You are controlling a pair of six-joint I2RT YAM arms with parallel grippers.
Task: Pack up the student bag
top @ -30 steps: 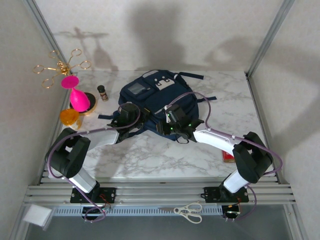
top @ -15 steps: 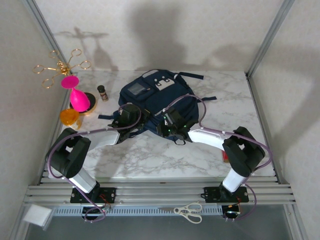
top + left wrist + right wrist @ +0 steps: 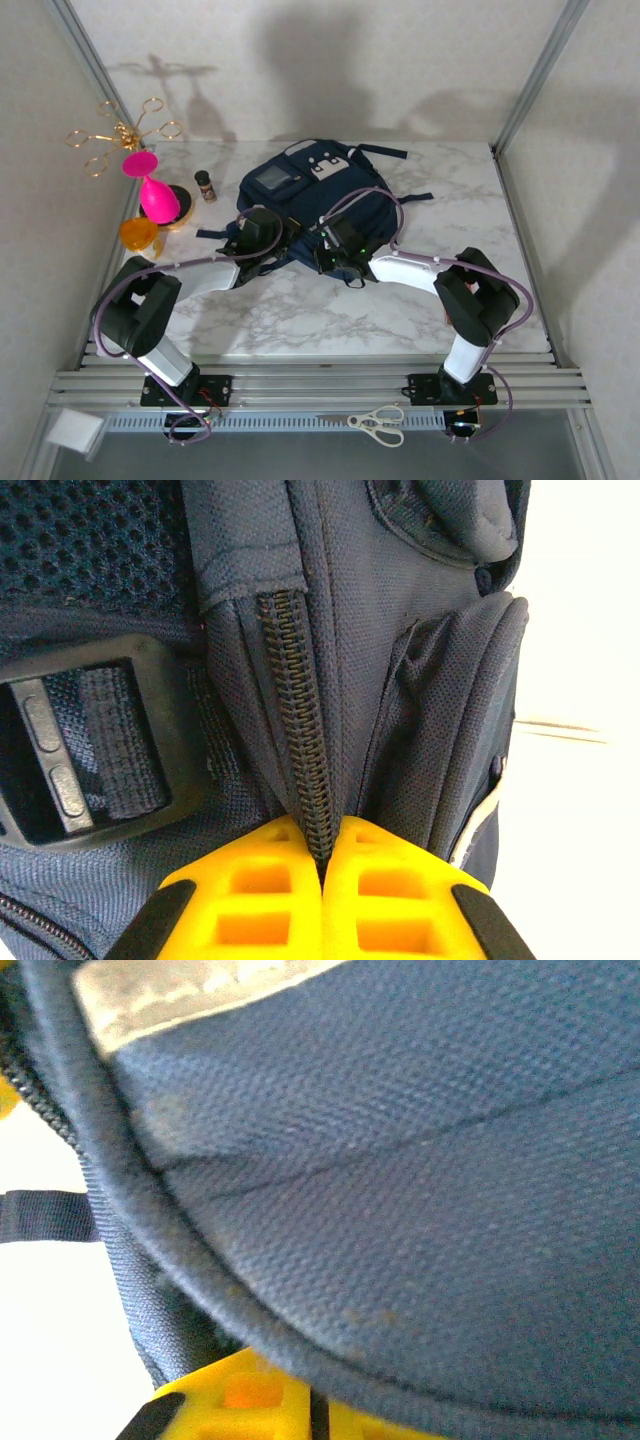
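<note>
Student bag (image 3: 310, 195): white patch (image 3: 326, 166) marks, possibly lettering, too small.

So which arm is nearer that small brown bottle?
Left: the left fingers clamp the navy fabric backpack right of the small brown bottle; the right fingers are farther right.

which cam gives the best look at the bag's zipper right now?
Left wrist: the zipper runs down mid-frame in sharp focus, into the shut left fingers. Right wrist catches a blurred stretch of zipper teeth at its left edge. Top external shows the whole student bag, but the zipper is too small to make out.
</note>
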